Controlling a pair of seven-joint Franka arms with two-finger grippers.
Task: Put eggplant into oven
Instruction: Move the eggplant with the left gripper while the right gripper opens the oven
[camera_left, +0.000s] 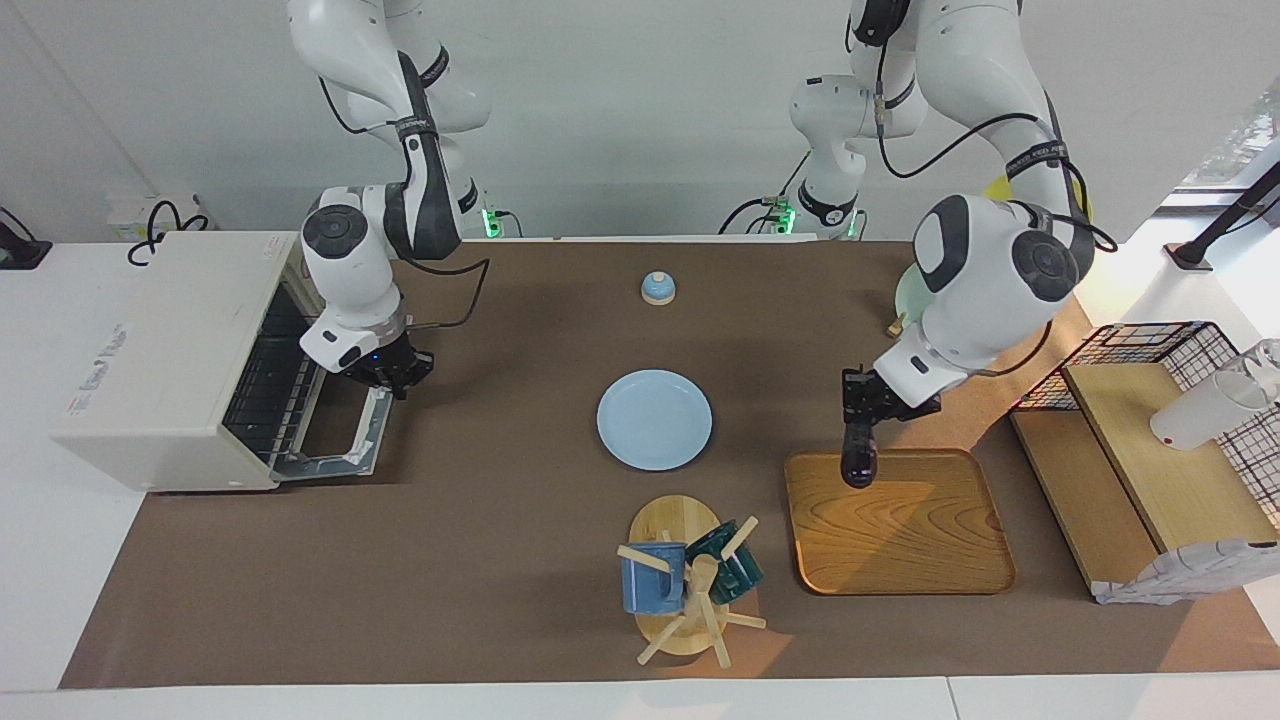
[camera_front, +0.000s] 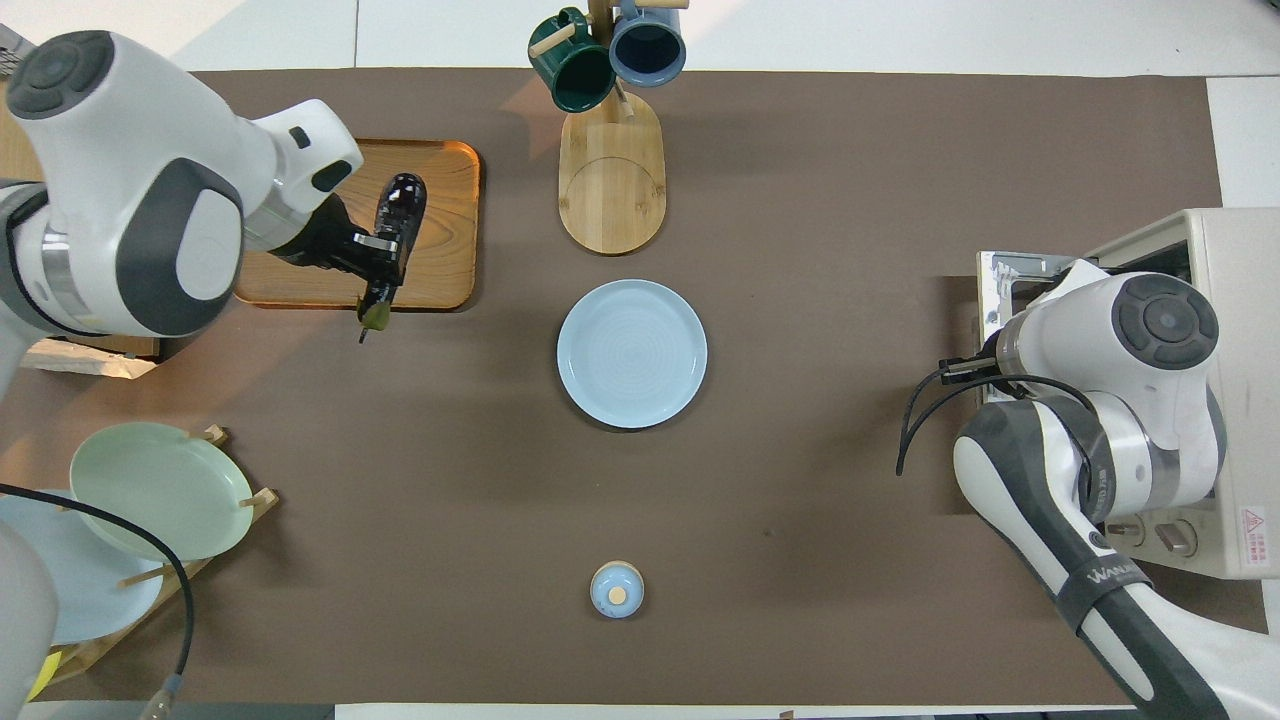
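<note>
The dark purple eggplant (camera_left: 858, 457) hangs from my left gripper (camera_left: 862, 410), which is shut on it, over a wooden tray's edge nearer the robots. In the overhead view the eggplant (camera_front: 398, 212) lies across the gripper (camera_front: 375, 250), with its stem tip past the tray's rim (camera_front: 440, 285). The white oven (camera_left: 170, 350) stands at the right arm's end of the table with its door (camera_left: 335, 440) folded down open and the wire rack showing. My right gripper (camera_left: 397, 374) is low beside the door's outer edge. In the overhead view the right wrist hides that gripper, beside the oven (camera_front: 1235, 300).
A light blue plate (camera_left: 654, 419) lies mid-table. A mug tree (camera_left: 690, 580) with a blue and a green mug stands farther from the robots. A small blue knobbed lid (camera_left: 658, 288) sits near the robots. A plate rack (camera_front: 160, 490), wire basket (camera_left: 1150, 345) and wooden boards are at the left arm's end.
</note>
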